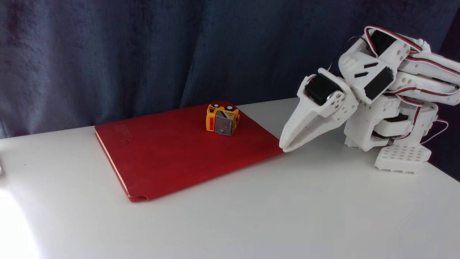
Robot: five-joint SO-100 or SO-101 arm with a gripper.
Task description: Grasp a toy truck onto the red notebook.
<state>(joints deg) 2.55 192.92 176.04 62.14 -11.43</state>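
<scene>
The red notebook [172, 151] lies flat on the white table, cream page edges along its left side. The toy truck [222, 119], yellow-orange with a grey panel, lies tipped over on the notebook's far right part, its wheels turned upward. My white gripper [284, 145] points down-left, its fingertips at the notebook's right corner, about a hand's width right of the truck. Its fingers are together with nothing between them.
The folded white arm and its base [402, 158] take up the right side of the table [287, 208]. A dark blue curtain [143, 54] hangs behind the table's far edge. A bright glare falls on the near left corner.
</scene>
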